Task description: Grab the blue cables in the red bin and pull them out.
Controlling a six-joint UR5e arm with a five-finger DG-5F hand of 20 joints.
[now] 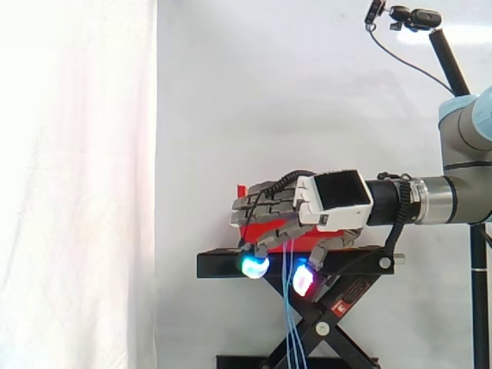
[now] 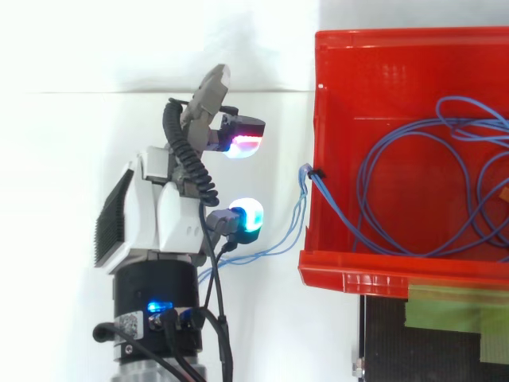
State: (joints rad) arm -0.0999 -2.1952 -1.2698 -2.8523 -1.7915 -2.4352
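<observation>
White fabric curtain [image 1: 77,184]: hangs at the left of the side view and ends left of the work.
Grey-and-white robot hand [image 1: 338,201]: level in the side view, in front of the bin and at about its height. From above it lies left of the bin, outside it and clear of its wall.
Hand state: the fingers and thumb are bent inward and downward, closed round the blue strands that pass between them.
Fingertip pads [image 1: 254,266]: one glows cyan. Another, just to its right, glows red to magenta. In the side view both sit at the level of the stand's top plate.
Thin blue cables [image 1: 290,330]: several strands drop straight down from the hand in front of the stand's crossed legs. From above, they climb over the bin's left wall, bend toward the hand and disappear under it. The rest lie in wide loops on the bin floor, toward its right side.
Red plastic bin [image 2: 374,79]: open-topped, set on the stand. Its left part is bare floor.
Black scissor-lift stand [image 1: 223,265]: carries the bin on its flat top plate.
Green tape strips [image 2: 453,314]: stuck on the stand's top, just beside the bin's near rim.
Silver and light-blue arm [image 1: 461,192]: enters from the right edge, horizontal to the wrist.
Small black camera on a pole [image 1: 419,17]: top right, above the arm.
</observation>
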